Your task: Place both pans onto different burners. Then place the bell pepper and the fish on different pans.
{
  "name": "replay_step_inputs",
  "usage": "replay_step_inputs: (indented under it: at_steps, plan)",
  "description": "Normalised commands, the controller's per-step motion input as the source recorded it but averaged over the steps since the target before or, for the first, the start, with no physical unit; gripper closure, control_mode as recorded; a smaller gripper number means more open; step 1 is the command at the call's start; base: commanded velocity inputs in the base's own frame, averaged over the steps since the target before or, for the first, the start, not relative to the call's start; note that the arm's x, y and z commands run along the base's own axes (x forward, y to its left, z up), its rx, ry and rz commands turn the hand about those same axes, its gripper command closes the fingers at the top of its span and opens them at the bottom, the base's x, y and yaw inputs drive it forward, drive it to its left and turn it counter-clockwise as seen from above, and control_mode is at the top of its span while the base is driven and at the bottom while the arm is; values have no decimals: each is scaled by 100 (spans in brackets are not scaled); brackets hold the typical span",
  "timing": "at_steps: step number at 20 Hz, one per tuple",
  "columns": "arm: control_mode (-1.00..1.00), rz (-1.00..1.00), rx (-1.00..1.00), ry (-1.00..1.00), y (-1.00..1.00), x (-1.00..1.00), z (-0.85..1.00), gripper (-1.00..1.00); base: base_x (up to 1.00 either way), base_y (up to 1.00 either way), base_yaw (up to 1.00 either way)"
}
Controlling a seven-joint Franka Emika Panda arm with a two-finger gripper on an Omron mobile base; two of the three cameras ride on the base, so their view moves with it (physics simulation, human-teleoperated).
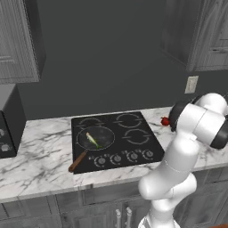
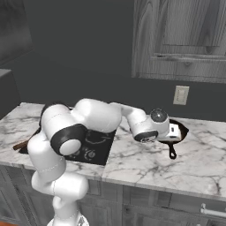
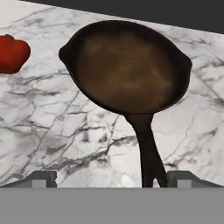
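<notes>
The black pan point(image 1: 95, 137) with a reddish-brown wooden handle sits on the front left burner of the cooktop point(image 1: 151, 144), and the fish point(image 1: 92, 140) lies inside it. Three burners point(image 1: 137, 136) stand bare. The brown pan point(image 3: 127, 65) rests on the marble counter right of the cooktop, its dark handle point(image 3: 148, 153) pointing toward the hand. My gripper point(image 3: 113, 179) hovers open above that handle's end, with a fingertip on either side and nothing held. The red bell pepper point(image 3: 12, 53) lies on the counter left of the brown pan, also seen behind the arm in the left base view point(image 1: 165, 120).
A marble counter point(image 1: 40, 156) runs both ways from the cooktop, with a dark appliance point(image 1: 9, 129) at its far left. A wall outlet point(image 2: 181, 95) sits above the brown pan point(image 2: 180, 129). Upper cabinets point(image 2: 185, 39) hang overhead. Knobs point(image 1: 117, 158) line the cooktop's front.
</notes>
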Motion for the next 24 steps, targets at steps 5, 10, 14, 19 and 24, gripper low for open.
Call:
replay_step_inputs:
  at_steps: [5,10,14,19,24]
  plan:
    - [-100,0,0,0,-38,0,-3,-100,0,0,0]
    - [-100,0,0,0,-29,0,-27,-100,0,0,0]
    - [-100,0,0,0,-22,0,-37,-100,0,0,0]
    - [-100,0,0,0,-18,3,-21,-100,0,0,0]
    - [-100,-2,0,0,-6,34,-5,-100,0,0,0]
